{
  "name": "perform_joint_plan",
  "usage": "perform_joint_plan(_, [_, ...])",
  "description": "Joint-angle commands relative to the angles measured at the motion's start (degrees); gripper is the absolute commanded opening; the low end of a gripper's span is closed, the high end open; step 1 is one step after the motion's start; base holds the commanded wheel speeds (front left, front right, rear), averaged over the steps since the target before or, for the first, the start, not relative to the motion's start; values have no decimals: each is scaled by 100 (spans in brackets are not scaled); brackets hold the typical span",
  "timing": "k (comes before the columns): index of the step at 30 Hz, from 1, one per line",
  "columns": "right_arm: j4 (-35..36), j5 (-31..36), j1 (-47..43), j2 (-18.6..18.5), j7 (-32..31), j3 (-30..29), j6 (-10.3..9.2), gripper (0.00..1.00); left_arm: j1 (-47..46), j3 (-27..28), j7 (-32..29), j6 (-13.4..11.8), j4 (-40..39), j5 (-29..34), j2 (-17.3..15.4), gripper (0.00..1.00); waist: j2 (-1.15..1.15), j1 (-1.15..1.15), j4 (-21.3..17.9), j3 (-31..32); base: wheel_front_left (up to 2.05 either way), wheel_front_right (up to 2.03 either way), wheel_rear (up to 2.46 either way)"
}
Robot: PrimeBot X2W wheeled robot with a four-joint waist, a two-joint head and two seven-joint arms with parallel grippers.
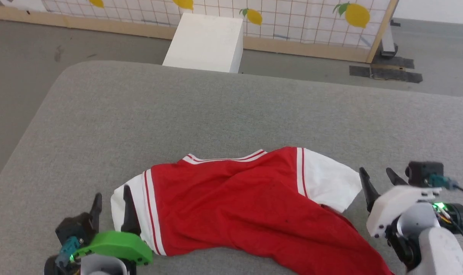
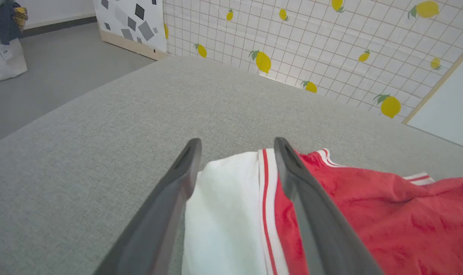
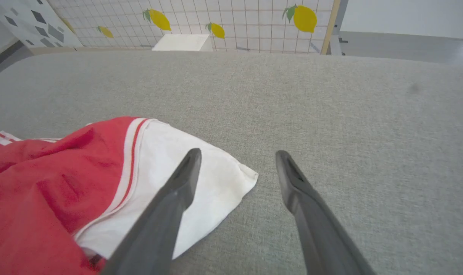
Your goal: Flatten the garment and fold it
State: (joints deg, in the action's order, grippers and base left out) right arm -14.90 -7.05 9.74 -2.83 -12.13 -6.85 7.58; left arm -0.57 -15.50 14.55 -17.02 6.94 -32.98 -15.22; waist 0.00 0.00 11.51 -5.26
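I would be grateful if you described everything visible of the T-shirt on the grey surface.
The T-shirt is soft bright red cloth with white short sleeves edged in thin red stripes and a striped white neckline. It lies wrinkled and bunched, not yet flat, on the grey padded surface, its lower part running off the head view's bottom edge. The open left gripper is over one sleeve; the open right gripper sits beside the other; neither grips it.

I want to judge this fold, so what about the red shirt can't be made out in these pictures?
1. Head view: the garment runs off the bottom edge, so its lower right part is cut off.
2. Head view: a finger of the left gripper covers part of the sleeve beside it.
3. Right wrist view: a finger of the right gripper hides the other sleeve's near edge.
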Motion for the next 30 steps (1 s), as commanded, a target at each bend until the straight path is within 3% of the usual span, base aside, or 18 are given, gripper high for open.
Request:
perform_joint_plan(1, [-181,-22,197,-5,-235,-39,-9,100,-147,131,37,68,-123,233,100,100,0,0,94,-108,0,0,0])
perform_joint_plan(8, [-996,136,924,-5,-1578,-193,-9,100,-78,856,43,696,-537,1119,738,100,0,0,256,-349,0,0,0])
perform_joint_plan(15, [-1398,358,1183,-5,-2644,-184,-9,100,-40,1279,44,1166,-423,1541,1101,100,0,0,357,-486,0,0,0])
perform_joint_plan(16, [-1407,336,1166,-5,-2791,-162,-9,56,-43,1330,44,1220,-390,1573,1130,100,0,0,361,-488,0,0,0])
perform_joint_plan(18, [-1340,313,1111,-5,-2947,-102,-9,3,-49,1413,44,1299,-337,1627,1169,100,0,0,358,-480,0,0,0])
perform_joint_plan(24, [-685,201,834,-5,-2219,-343,-9,0,-5,1530,44,1467,94,1643,1212,100,0,0,276,-307,0,0,0])
perform_joint_plan(30, [125,-40,249,-5,-1590,-480,-9,0,-136,1674,-243,1339,591,1595,1113,100,0,0,74,-65,0,0,0])
